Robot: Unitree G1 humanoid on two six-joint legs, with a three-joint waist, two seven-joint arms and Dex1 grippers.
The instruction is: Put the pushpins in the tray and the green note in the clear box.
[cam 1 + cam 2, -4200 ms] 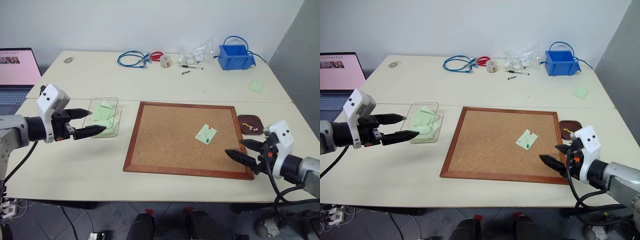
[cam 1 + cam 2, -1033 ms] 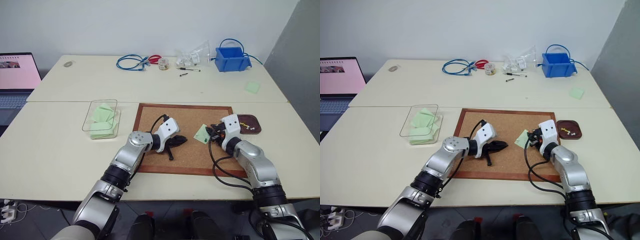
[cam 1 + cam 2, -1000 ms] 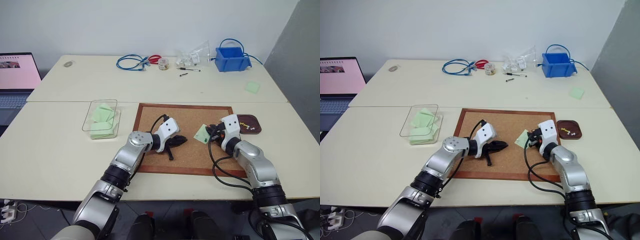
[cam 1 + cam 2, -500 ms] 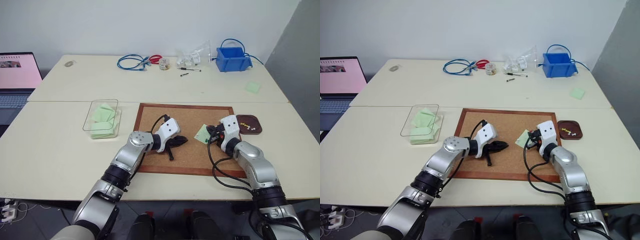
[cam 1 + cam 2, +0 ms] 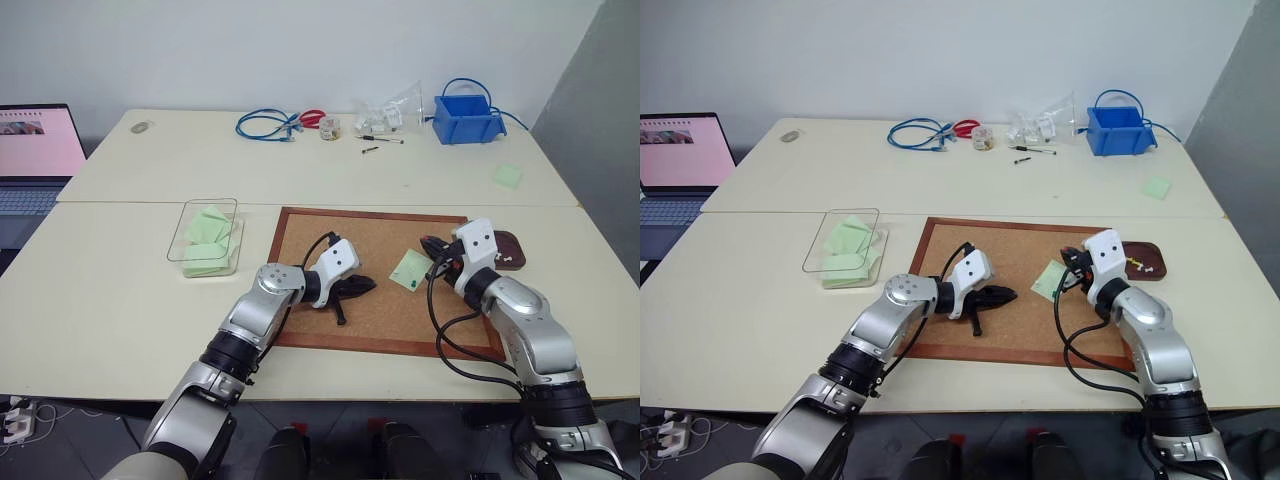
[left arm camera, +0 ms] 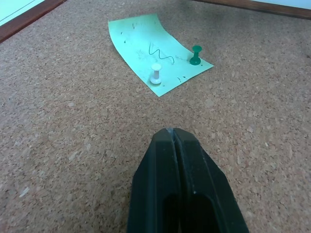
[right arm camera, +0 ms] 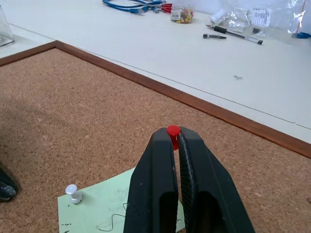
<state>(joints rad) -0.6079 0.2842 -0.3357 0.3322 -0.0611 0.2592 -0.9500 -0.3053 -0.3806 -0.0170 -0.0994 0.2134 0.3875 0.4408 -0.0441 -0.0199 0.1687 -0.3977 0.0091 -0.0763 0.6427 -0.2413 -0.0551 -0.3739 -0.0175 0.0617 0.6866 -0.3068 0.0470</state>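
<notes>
The green note [image 5: 411,268] lies on the cork board [image 5: 330,330], still held by a white pushpin [image 6: 156,74] and a green pushpin [image 6: 195,55]. My right gripper [image 7: 173,132] hovers just above the note's far edge, shut on a red pushpin [image 7: 172,131]. My left gripper [image 5: 355,287] is shut and empty, its tips on the cork to the left of the note. The brown tray [image 5: 1145,258] sits off the board's right edge with a few pins in it, partly behind my right wrist. The clear box [image 5: 205,237] stands left of the board and holds pale green slips.
At the back of the table are a blue bin [image 5: 467,105], a blue cable [image 5: 265,123], a pen [image 7: 233,38] and a plastic bag [image 5: 395,105]. A loose green slip [image 5: 508,176] lies at the far right. A laptop [image 5: 35,150] sits at the left edge.
My right gripper has closed on the red pushpin and lifted it off the note, after moving across and down to the note. The left gripper has moved across and down to the board.
</notes>
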